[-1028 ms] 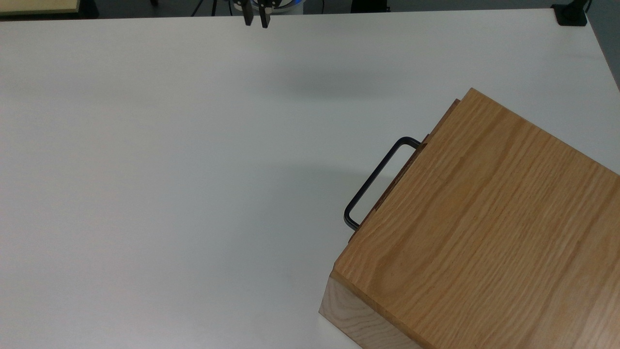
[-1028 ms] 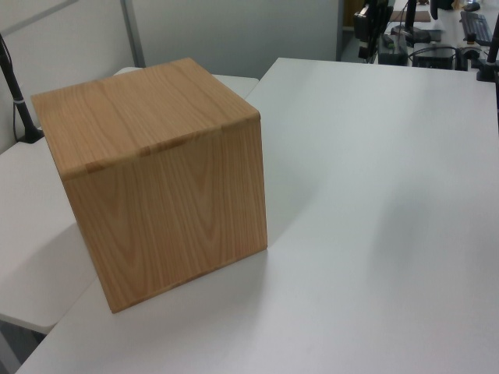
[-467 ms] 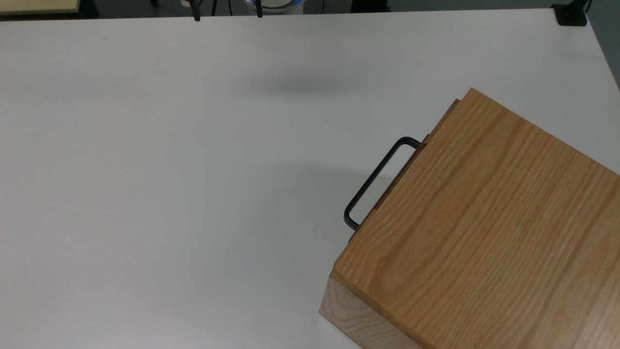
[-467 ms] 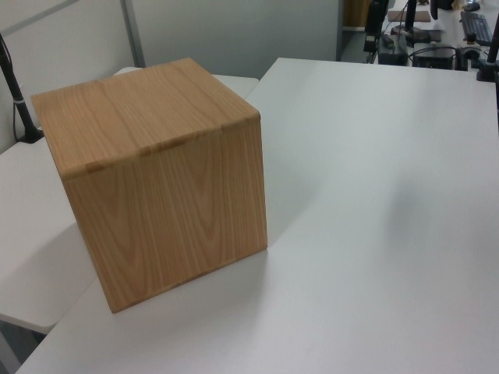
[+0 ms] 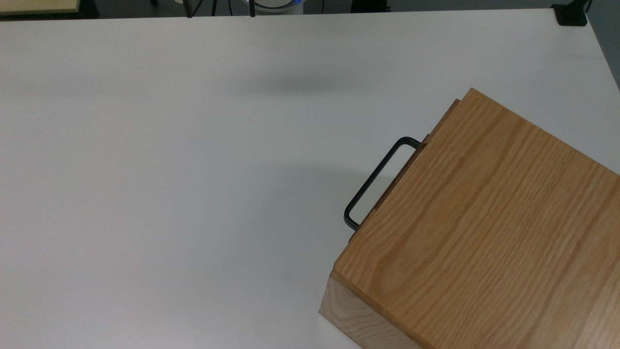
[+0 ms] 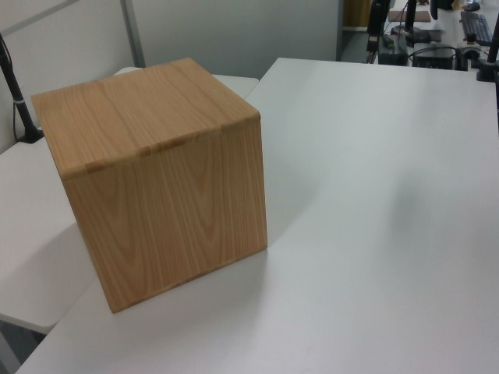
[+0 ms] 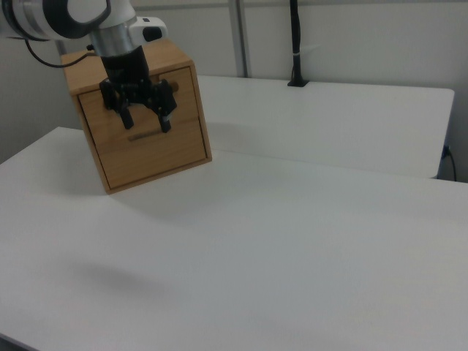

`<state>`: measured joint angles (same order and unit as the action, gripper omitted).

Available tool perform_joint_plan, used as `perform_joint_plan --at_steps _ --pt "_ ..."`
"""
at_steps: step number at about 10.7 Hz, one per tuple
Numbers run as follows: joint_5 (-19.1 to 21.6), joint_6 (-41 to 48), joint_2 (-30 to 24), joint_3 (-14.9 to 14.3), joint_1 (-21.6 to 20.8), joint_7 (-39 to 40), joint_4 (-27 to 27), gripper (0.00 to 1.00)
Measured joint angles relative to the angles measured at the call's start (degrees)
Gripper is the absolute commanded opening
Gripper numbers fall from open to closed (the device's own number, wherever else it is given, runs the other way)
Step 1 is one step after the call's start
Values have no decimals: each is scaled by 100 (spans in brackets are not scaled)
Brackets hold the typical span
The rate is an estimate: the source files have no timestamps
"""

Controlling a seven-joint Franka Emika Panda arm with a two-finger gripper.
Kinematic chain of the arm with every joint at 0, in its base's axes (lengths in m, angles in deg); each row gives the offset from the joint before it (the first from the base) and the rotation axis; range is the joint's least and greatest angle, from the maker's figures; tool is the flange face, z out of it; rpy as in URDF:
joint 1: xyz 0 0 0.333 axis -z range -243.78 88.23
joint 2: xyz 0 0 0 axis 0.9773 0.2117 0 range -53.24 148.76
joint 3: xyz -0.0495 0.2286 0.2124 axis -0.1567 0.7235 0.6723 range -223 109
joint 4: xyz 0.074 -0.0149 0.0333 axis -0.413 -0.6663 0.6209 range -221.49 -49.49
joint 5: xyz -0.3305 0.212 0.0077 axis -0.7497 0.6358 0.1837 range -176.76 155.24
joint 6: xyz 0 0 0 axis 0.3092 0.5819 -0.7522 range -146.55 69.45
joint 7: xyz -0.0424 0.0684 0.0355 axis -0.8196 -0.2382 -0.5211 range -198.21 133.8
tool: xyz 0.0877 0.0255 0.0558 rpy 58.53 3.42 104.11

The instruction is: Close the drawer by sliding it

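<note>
Drawer seated in the oak casing, front panel facing out, black bar handle jutting from it over the white tabletop. In the right view, directly behind the end effector, handle just below the fingertips there; contact impossible to judge from that angle. End effector pointing down, fingers spread wide, nothing between them. In the top view, a thin strip of drawer front peeking past the casing's top edge, handle standing free, soft shadow on the bare tabletop. In the left view, casing's plain top and one upright face turned to camera.
</note>
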<state>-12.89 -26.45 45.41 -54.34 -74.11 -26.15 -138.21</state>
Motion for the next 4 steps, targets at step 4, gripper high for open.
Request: perform_joint_plan --at_steps 4 --pt "0 14 8 2 -32 -548 27 100"
